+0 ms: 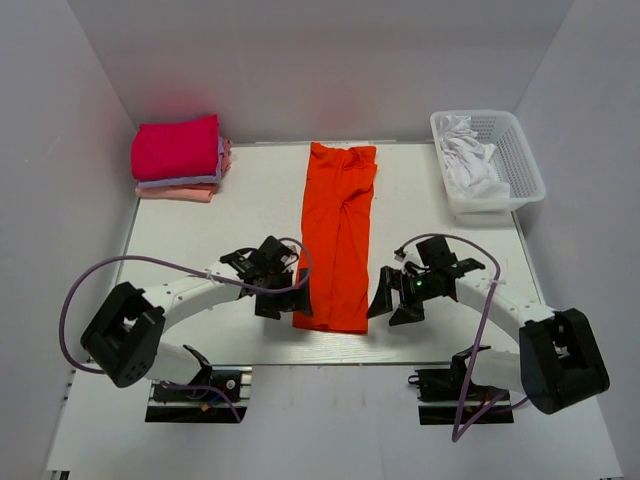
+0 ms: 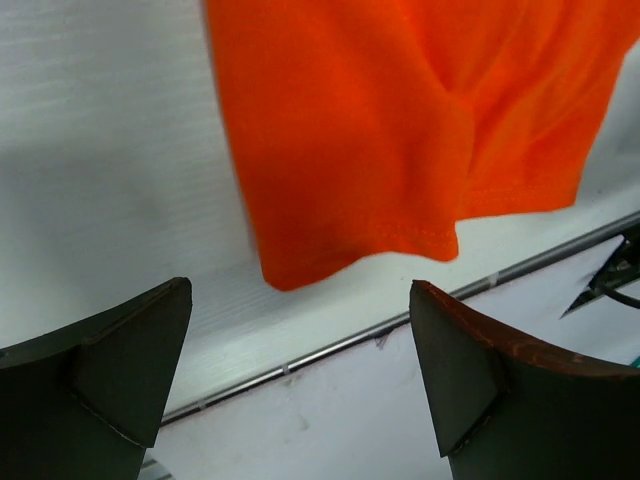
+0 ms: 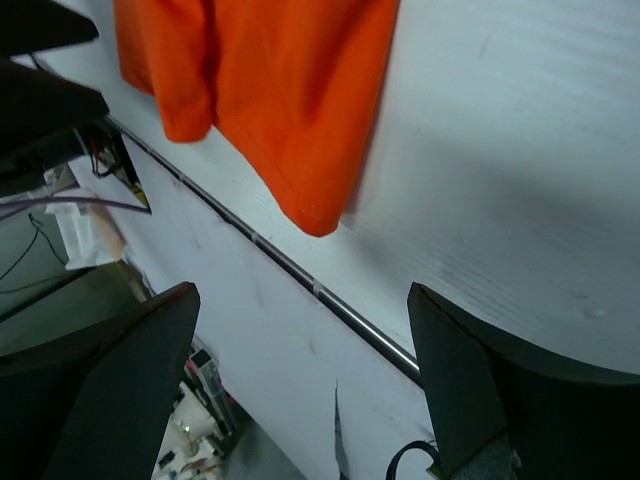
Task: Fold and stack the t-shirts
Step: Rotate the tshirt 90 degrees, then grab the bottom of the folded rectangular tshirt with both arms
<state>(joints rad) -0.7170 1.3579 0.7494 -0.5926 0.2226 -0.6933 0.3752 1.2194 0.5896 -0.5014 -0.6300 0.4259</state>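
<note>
Bench: white, walled on three sides.
Orange t-shirt: a long strip mid-bench, with its long axis running from the near edge to the far edge. Its near hem lies between my two tools.
Basket, far right corner: holds white cloth that I cannot identify.
Folded stack, far left corner: magenta on top, and only the edges of the lower layers show.
Left gripper: jaws apart and empty, just beside the hem's left corner. This is the nearer tool.
Right gripper: jaws apart and empty, slightly off the right corner.
I cannot make out the sleeves or collar.
</note>
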